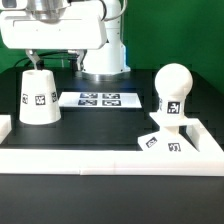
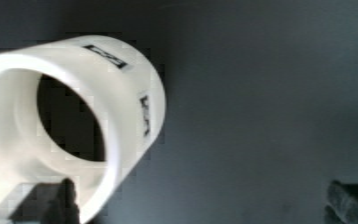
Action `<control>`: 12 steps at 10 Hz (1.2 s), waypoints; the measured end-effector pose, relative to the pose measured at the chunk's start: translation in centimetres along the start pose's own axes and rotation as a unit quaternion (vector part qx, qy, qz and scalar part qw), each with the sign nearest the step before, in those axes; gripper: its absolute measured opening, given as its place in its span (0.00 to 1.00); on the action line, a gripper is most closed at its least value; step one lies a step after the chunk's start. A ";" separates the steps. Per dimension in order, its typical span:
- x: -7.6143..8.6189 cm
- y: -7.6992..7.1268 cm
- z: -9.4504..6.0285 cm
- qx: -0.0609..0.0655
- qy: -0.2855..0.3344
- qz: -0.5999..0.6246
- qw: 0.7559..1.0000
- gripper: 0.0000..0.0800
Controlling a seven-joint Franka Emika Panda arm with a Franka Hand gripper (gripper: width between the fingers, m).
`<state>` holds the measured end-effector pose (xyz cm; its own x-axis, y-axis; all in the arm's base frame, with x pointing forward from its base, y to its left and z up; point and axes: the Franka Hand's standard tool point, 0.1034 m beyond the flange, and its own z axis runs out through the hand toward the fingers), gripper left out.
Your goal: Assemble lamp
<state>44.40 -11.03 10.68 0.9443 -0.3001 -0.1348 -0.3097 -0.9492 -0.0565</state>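
Observation:
The white cone shade (image 1: 38, 95) stands wide end down at the exterior view's left, with tags on its side. In the wrist view the shade (image 2: 105, 100) is seen from above, with its dark opening showing. My gripper (image 1: 50, 60) hangs just above the shade and is open and empty. In the wrist view the gripper (image 2: 197, 205) has one dark finger (image 2: 48, 200) at the shade's rim and the other finger (image 2: 354, 200) far out over bare table. The round-headed bulb (image 1: 172, 88) stands upright at the right, on or just behind the flat square base (image 1: 160, 141).
The marker board (image 1: 97, 99) lies flat between the shade and the bulb. A low white wall (image 1: 90, 157) runs along the front and turns back at both ends. The robot's white base (image 1: 103, 50) stands behind the marker board. The table top is black.

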 end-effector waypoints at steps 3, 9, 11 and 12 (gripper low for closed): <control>-0.1 0.8 0.7 -0.003 0.001 -0.003 1.000 0.87; -0.1 1.0 2.2 -0.010 -0.002 -0.008 1.000 0.87; -0.2 1.0 2.3 -0.010 -0.003 -0.009 1.000 0.55; -0.2 1.0 2.3 -0.010 -0.003 -0.009 1.000 0.55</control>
<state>43.70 -11.69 8.39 0.9488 -0.2833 -0.1398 -0.2911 -0.9559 -0.0392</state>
